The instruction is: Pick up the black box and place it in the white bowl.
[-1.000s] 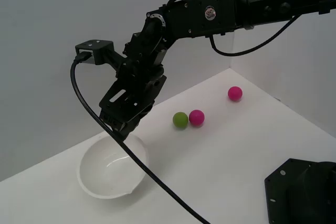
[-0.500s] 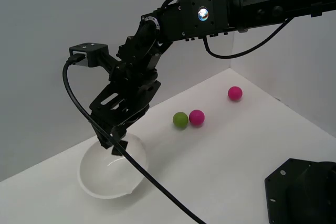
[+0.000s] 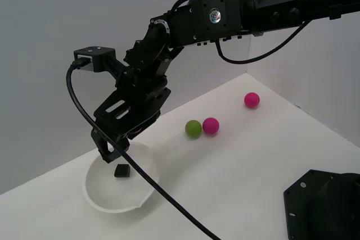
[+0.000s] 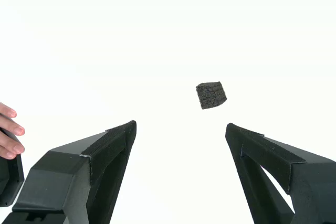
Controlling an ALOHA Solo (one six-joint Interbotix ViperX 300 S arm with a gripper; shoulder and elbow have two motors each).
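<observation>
The black box (image 3: 121, 171), a tiny matte cube, lies inside the white bowl (image 3: 101, 198) at the exterior view's lower left. My gripper (image 3: 111, 151) hangs just above the bowl's hollow with its jaws open and empty, clear of the cube. In the wrist view the cube (image 4: 211, 95) sits free against the bright white surface beyond my gripper (image 4: 181, 129), between the two spread black fingers (image 4: 113, 142).
A green ball (image 3: 193, 128) and a pink ball (image 3: 211, 125) lie together right of the bowl, and another pink ball (image 3: 251, 100) lies farther back right. A large black base block (image 3: 323, 206) stands at the lower right. Fingertips of a human hand (image 4: 8, 129) show in the wrist view.
My gripper moved down and left over the bowl, opened, and let go of the black box, which now lies in the bowl.
</observation>
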